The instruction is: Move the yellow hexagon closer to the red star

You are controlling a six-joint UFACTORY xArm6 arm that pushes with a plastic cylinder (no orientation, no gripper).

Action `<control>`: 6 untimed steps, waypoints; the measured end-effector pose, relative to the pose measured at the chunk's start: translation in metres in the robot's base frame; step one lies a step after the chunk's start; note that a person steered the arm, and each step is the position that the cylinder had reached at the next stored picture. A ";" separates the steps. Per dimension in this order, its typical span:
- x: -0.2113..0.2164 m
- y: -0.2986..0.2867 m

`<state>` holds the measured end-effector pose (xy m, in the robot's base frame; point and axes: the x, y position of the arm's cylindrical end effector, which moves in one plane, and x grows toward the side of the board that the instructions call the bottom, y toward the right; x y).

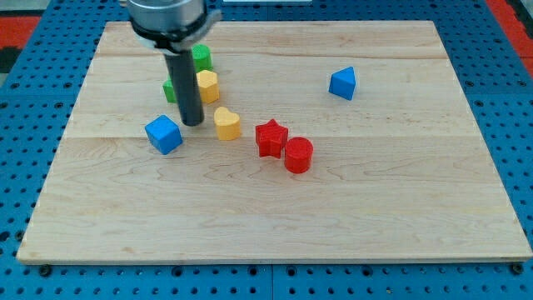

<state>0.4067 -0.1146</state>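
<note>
The yellow hexagon (207,86) lies in the upper left part of the wooden board (275,208), just right of my rod. The red star (271,137) lies near the board's middle, to the lower right of the hexagon. A yellow heart (226,123) lies between them. My tip (192,123) rests on the board below and left of the hexagon, between the blue cube (164,133) and the yellow heart. The rod hides part of a green block (171,90).
A red cylinder (298,155) touches the red star's lower right. A second green block (201,57) lies above the hexagon. A blue triangular block (342,83) lies at the upper right. Blue pegboard surrounds the board.
</note>
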 end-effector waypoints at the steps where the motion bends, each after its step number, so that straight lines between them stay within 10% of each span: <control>1: 0.001 0.077; 3: -0.012 0.143; 4: -0.078 0.128; 6: -0.080 0.008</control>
<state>0.3267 -0.1063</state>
